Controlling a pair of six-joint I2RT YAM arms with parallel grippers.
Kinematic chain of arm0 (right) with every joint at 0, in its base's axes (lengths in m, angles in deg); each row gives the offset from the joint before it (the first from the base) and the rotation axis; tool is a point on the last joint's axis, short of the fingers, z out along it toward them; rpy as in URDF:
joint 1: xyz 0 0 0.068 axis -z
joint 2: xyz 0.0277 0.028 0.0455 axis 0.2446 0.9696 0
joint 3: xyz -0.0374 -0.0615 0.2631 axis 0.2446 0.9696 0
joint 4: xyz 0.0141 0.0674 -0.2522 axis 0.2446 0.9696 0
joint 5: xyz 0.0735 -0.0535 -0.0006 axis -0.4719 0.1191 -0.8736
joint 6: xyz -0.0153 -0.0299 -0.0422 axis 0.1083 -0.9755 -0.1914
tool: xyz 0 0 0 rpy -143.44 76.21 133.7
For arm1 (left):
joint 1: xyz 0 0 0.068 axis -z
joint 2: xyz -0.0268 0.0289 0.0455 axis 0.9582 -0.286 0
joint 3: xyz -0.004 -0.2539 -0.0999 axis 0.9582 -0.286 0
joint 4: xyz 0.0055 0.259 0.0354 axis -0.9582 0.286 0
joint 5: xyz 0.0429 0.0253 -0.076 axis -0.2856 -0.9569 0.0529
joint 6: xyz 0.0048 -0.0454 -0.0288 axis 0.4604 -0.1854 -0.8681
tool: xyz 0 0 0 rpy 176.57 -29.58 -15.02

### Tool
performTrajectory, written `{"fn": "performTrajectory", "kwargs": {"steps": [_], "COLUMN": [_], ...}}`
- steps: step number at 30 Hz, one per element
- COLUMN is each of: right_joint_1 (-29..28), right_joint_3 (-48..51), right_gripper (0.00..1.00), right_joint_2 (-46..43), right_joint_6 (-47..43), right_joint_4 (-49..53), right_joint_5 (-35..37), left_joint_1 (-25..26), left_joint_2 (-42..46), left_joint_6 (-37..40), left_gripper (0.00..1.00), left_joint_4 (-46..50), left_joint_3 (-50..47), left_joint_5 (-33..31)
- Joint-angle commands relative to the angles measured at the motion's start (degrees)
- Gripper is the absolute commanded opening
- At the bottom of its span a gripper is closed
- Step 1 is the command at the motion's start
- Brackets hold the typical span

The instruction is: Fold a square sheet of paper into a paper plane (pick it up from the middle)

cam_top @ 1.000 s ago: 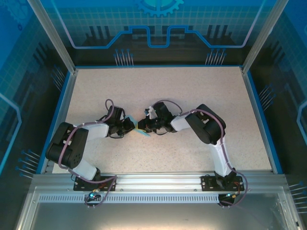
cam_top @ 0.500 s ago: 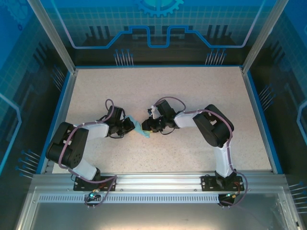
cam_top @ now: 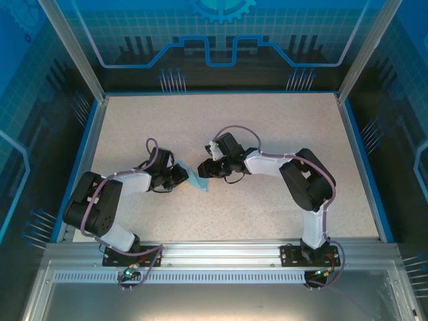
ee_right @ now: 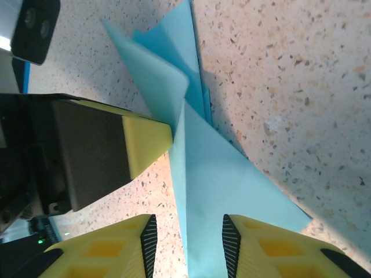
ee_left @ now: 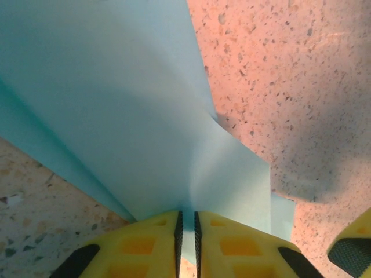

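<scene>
Midway across the bench [cam_top: 281, 127], the paper [cam_top: 196, 179] looks partly folded, more creases due; left gripper [ee_left: 186, 223] sits slightly open at it, right gripper [ee_right: 185, 229] gapes astride.

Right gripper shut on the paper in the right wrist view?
No, the right gripper is open: its jaws stand apart around the paper, not pinching it.
</scene>
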Motion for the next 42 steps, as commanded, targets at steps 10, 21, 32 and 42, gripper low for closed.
{"fn": "performTrajectory", "kwargs": {"steps": [10, 21, 32, 42], "right_joint_1": [-7.4, -9.2, -9.6, -8.1], "right_joint_3": [-5.0, -8.8, -8.9, -8.0], "right_gripper": [0.44, 0.44, 0.39, 0.14], "right_joint_2": [-1.1, 2.9, 4.8, 6.7], "right_joint_6": [-9.7, -13.5, -18.2, -14.9], "right_joint_4": [10.7, 12.2, 8.4, 4.5], "right_joint_5": [12.2, 15.0, 11.7, 5.4], "left_joint_1": [0.0, 0.0, 0.0, 0.0], "left_joint_2": [10.6, 10.9, 11.0, 10.9], "left_joint_6": [-1.1, -0.6, -0.3, -0.1], "left_gripper": [0.23, 0.23, 0.24, 0.24], "left_joint_4": [4.1, 4.5, 5.0, 5.2], "left_joint_3": [-3.5, -3.2, -2.8, -2.4], "left_joint_5": [-1.6, -1.3, -1.4, -1.6]}}
